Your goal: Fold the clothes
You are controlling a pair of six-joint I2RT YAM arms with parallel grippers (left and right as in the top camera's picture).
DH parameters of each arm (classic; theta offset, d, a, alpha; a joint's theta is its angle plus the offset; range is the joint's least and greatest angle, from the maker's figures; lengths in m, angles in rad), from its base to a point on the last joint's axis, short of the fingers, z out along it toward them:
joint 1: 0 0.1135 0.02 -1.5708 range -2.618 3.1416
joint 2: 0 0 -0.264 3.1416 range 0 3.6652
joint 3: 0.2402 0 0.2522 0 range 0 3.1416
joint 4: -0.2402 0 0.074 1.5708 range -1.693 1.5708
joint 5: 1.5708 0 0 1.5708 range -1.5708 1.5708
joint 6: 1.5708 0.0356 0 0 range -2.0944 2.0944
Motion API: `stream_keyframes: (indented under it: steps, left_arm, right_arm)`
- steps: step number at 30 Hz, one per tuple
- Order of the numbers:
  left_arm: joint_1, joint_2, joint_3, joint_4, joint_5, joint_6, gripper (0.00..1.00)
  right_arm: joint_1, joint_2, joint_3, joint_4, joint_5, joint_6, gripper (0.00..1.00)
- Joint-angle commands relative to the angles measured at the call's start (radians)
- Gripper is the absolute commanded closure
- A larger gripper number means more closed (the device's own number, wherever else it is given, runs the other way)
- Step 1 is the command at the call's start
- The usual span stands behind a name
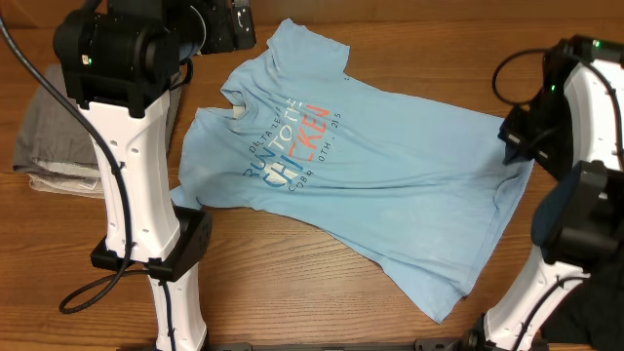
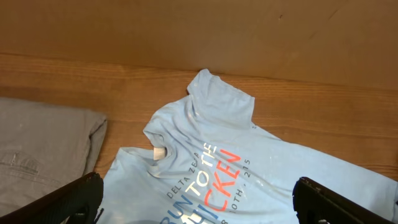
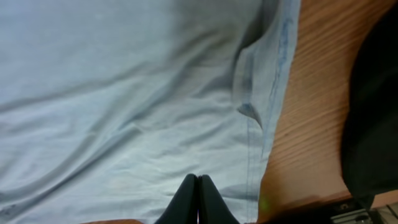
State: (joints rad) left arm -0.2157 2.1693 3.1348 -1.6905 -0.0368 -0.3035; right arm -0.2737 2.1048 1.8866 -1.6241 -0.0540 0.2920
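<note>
The clothes are one light blue T-shirt (image 1: 390, 185) lying face up and spread diagonally on the wooden table, neck to the upper left and hem to the lower right. White and coral lettering (image 2: 208, 177) crosses its chest, and a white neck label (image 2: 160, 152) shows at the collar. My left gripper (image 2: 199, 205) is open wide, held high and tilted toward the chest with nothing between its fingers; from overhead it (image 1: 232, 27) is at the back near the collar. My right gripper (image 3: 198, 179) is shut, its tips together over the cloth close to the hem seam (image 3: 273, 93), at the shirt's right edge (image 1: 515, 136).
A folded grey garment (image 1: 54, 146) lies at the table's left side, also visible in the left wrist view (image 2: 43, 143). The left arm's white column (image 1: 136, 195) stands beside the shirt's left sleeve. The right arm's base (image 1: 575, 214) crowds the right edge.
</note>
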Motion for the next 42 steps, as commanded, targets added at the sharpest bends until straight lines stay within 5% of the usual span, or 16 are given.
stream_keyframes:
  steps: [1,13,29,42]
  left_arm:
    - [-0.001,0.002,0.002,0.001,0.011,0.019,0.0]
    - [-0.001,0.002,0.002,0.001,0.011,0.019,0.0]
    - [-0.001,0.002,0.002,0.001,0.011,0.019,0.0]
    - [-0.001,0.002,0.002,0.001,0.011,0.019,0.0]
  right_arm:
    - [-0.006,-0.051,-0.116,0.073,0.037,0.015,0.96]
    - [-0.008,-0.05,-0.444,0.441,-0.048,-0.09,0.96]
    - [-0.122,-0.05,-0.467,0.41,0.176,0.039,0.96]
    - [-0.154,-0.065,-0.326,0.308,0.064,-0.009,0.96]
